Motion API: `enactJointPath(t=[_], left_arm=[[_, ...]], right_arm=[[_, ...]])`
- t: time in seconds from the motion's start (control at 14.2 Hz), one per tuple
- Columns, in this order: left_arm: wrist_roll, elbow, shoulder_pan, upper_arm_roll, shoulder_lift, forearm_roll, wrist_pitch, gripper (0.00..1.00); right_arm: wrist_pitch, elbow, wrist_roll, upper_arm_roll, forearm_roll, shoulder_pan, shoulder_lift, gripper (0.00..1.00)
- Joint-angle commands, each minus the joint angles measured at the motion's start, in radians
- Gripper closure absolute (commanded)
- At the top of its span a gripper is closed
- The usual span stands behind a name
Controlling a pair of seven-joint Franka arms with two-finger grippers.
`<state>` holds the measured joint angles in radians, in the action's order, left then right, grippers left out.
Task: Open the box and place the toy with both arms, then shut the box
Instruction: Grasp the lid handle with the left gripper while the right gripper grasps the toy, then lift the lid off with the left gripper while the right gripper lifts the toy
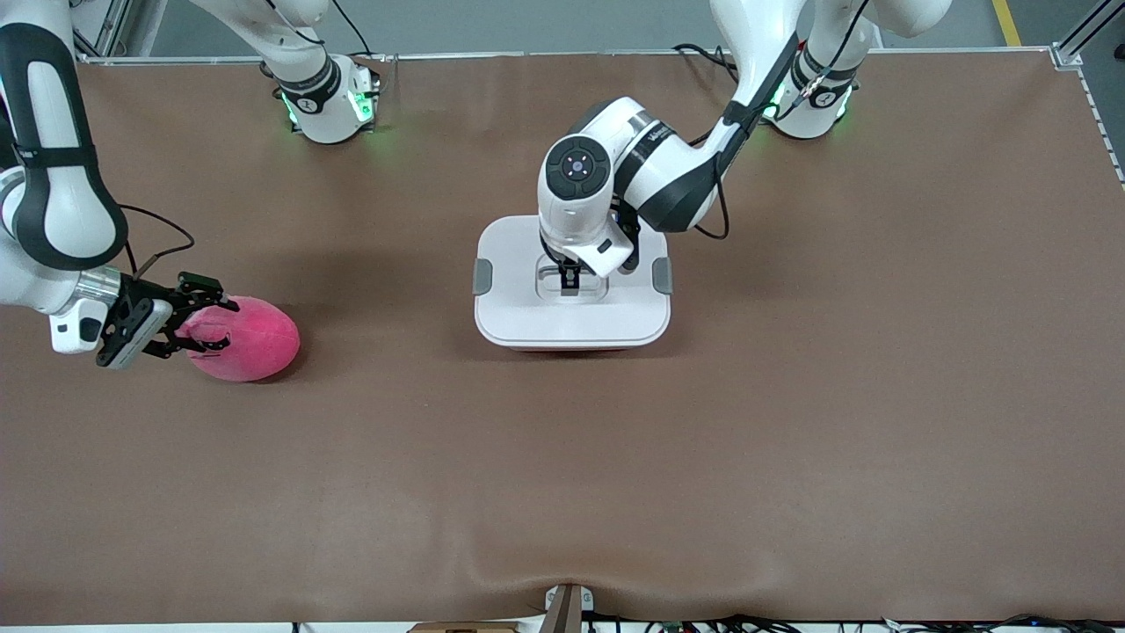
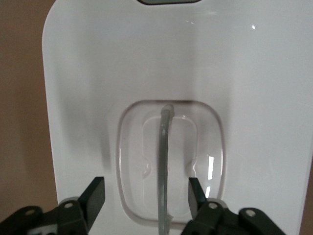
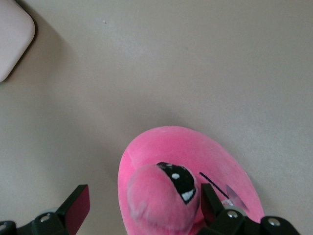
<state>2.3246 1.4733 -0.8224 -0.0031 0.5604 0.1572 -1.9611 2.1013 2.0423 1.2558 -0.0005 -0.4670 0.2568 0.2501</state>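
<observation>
The white box (image 1: 571, 321) stands shut in the middle of the table, with its grey side clasps (image 1: 482, 276) down. My left gripper (image 1: 569, 283) hangs low over the lid (image 2: 146, 63). It is open, one finger on each side of the recessed grey handle (image 2: 165, 161), and touches nothing. The pink toy (image 1: 255, 338) lies on the table toward the right arm's end. My right gripper (image 1: 215, 325) is open around its snout (image 3: 161, 200), with one finger beside the dark eye mark (image 3: 178, 181).
A brown mat (image 1: 791, 396) covers the whole table. Both arm bases (image 1: 330, 101) stand along the edge farthest from the front camera. A small fitting (image 1: 567, 607) sits at the nearest edge. A corner of the box (image 3: 12, 34) shows in the right wrist view.
</observation>
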Motion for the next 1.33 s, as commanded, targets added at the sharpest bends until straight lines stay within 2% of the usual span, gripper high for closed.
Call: enactJointPath(t=[0.0,0.21,0.35,0.56,0.63,0.7,0.77,0.84,0.98,1.26], left_arm=[[0.022,0.007,-0.011,0.008,-0.01,-0.036,-0.005,0.64],[0.024,0.007,-0.007,0.008,-0.014,-0.036,-0.004,0.93],[0.024,0.007,0.0,0.008,-0.027,-0.036,-0.001,1.0],[0.024,0.005,-0.001,0.009,-0.028,-0.036,-0.001,1.0],[0.024,0.005,-0.001,0.011,-0.03,-0.036,-0.001,1.0],[0.024,0.004,-0.001,0.012,-0.033,-0.036,0.002,1.0],[0.022,0.004,0.0,0.012,-0.043,-0.036,0.002,1.0],[0.021,0.001,0.003,0.012,-0.051,-0.036,0.005,1.0],[0.019,-0.001,0.003,0.015,-0.066,-0.038,0.007,1.0],[0.012,-0.002,0.011,0.018,-0.083,-0.083,0.01,1.0]], right_arm=[[-0.035,0.004,0.045,0.011,-0.03,0.028,-0.002,0.05],[-0.037,-0.001,0.082,0.011,-0.03,0.03,-0.002,0.14],[-0.044,-0.008,0.094,0.01,-0.029,0.03,-0.002,0.2],[-0.067,-0.027,0.12,0.01,-0.029,0.032,0.0,0.35],[-0.069,-0.03,0.138,0.01,-0.029,0.036,0.001,0.49],[-0.067,-0.036,0.18,0.01,-0.029,0.036,0.002,0.68],[-0.067,-0.04,0.227,0.01,-0.03,0.036,0.005,0.82],[-0.067,-0.051,0.258,0.01,-0.029,0.039,0.009,0.88],[-0.069,-0.068,0.333,0.01,-0.029,0.038,0.011,1.0],[-0.061,-0.137,0.578,0.008,-0.003,0.016,0.011,1.0]])
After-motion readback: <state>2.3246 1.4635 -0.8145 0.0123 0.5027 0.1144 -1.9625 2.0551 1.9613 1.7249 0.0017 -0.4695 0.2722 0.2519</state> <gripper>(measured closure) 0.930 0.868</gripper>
